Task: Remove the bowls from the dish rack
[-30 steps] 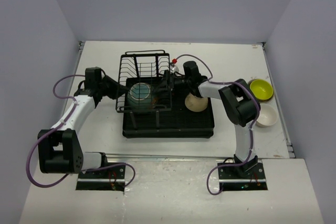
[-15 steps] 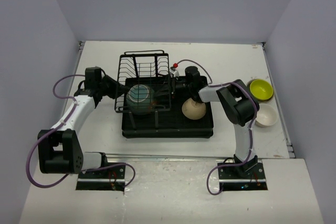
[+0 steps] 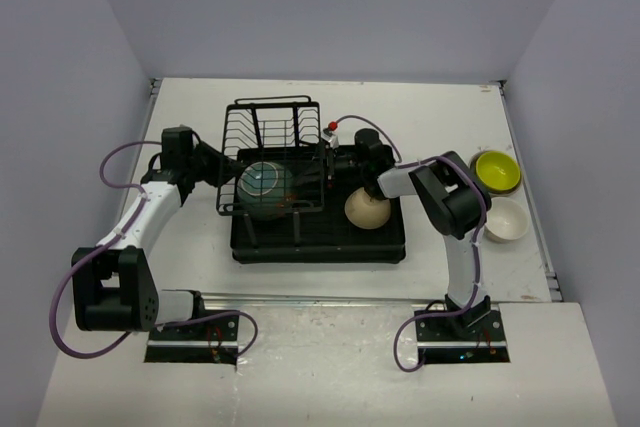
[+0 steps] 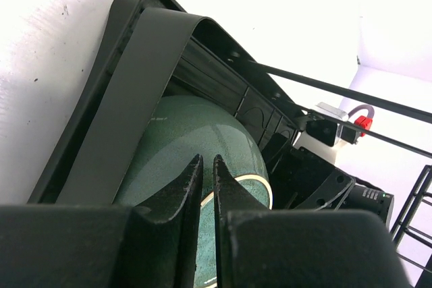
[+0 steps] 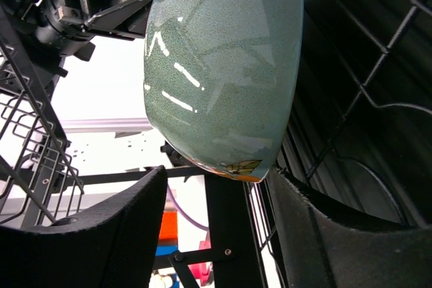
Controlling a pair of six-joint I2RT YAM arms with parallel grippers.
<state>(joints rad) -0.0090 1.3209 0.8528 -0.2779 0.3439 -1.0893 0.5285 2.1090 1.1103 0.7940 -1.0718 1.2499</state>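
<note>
The teal bowl [image 3: 265,187] lies upside down under the wire shelf [image 3: 275,122] toward the dish rack's [image 3: 320,247] left edge, its lower rim between the spread right tool [image 5: 217,177], with the clenched, empty left tool [image 4: 208,166] just behind it.

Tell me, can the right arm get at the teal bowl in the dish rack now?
Probably yes: the right gripper is open, a finger each side of the teal bowl, nothing between; the dish rack wires stand close.
</note>
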